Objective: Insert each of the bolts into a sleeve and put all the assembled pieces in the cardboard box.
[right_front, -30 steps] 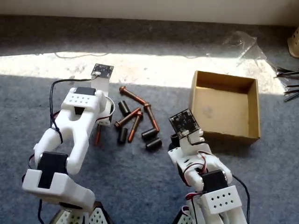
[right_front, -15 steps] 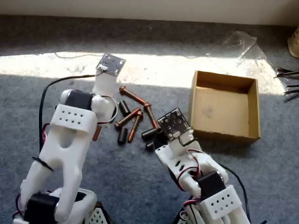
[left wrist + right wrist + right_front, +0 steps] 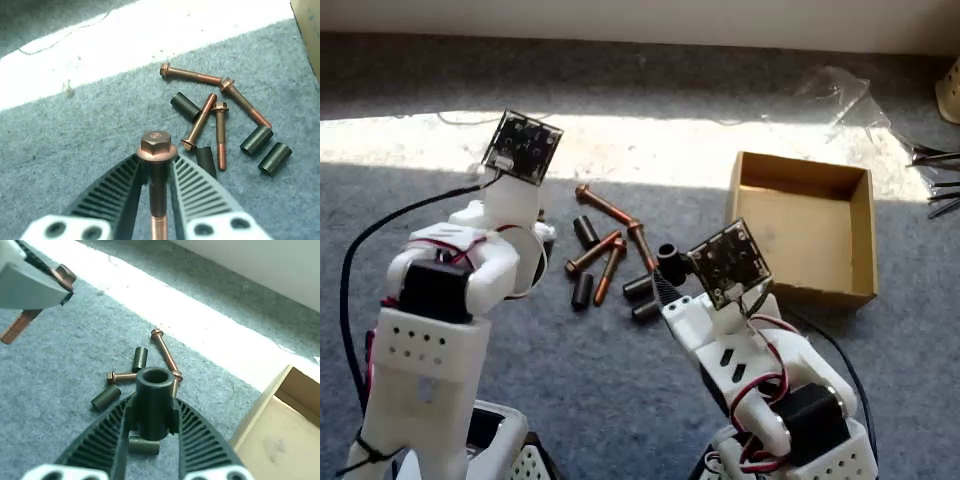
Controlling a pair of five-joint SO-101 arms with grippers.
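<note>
Both arms loaded: one bolt, one sleeve, held above the floor.

We note the left gripper clamped on a copper bolt, whose hex head pokes out past the fingertips. The right gripper is clamped on a black sleeve, open bore facing its wrist camera. Four loose bolts and four loose sleeves lie clustered on the grey carpet between the arms. The cardboard box sits near the cluster, on the right arm's side.

2 arms raised, left fingers and right fingers each pinched closed
</note>
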